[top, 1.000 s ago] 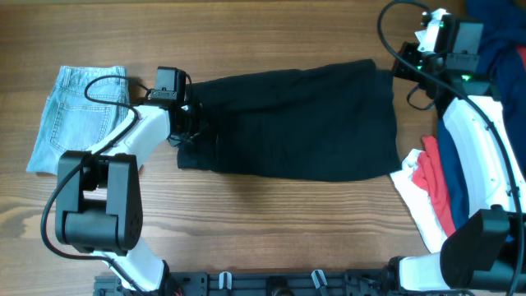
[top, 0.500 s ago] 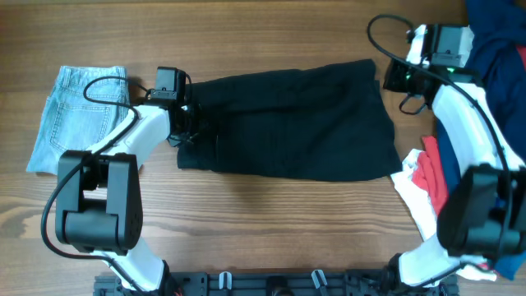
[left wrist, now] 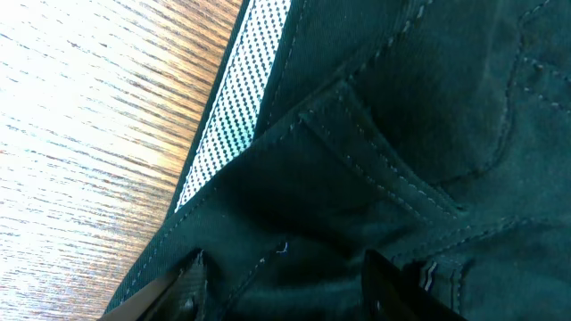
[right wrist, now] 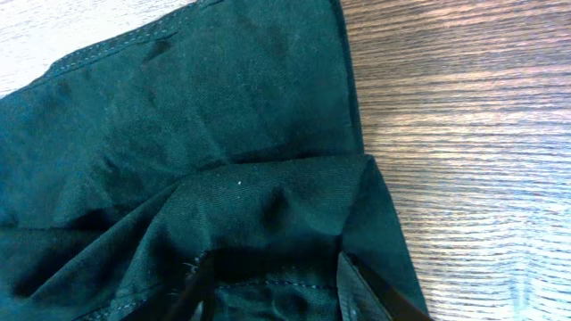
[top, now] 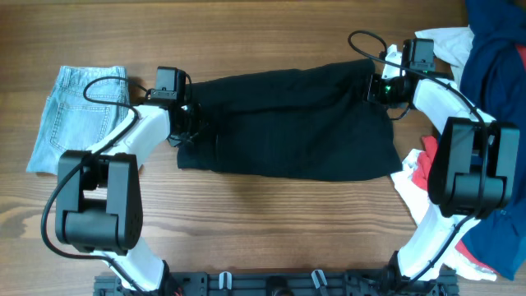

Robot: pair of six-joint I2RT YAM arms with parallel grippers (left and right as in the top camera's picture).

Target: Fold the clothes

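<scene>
While left pincer [top: 188, 125] and right pincer [top: 375, 87] touch opposite edges, table [top: 271, 226] borders clothes [top: 296, 127].

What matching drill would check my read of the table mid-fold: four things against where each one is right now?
Things:
1. black garment
2. denim shorts
3. clothes heap
4. right gripper

Places:
A. right edge of the table
B. at the garment's far right corner
C. left end of the table
D. middle of the table

Pairs: 1-D; 2-C; 3-A; 4-B
</scene>
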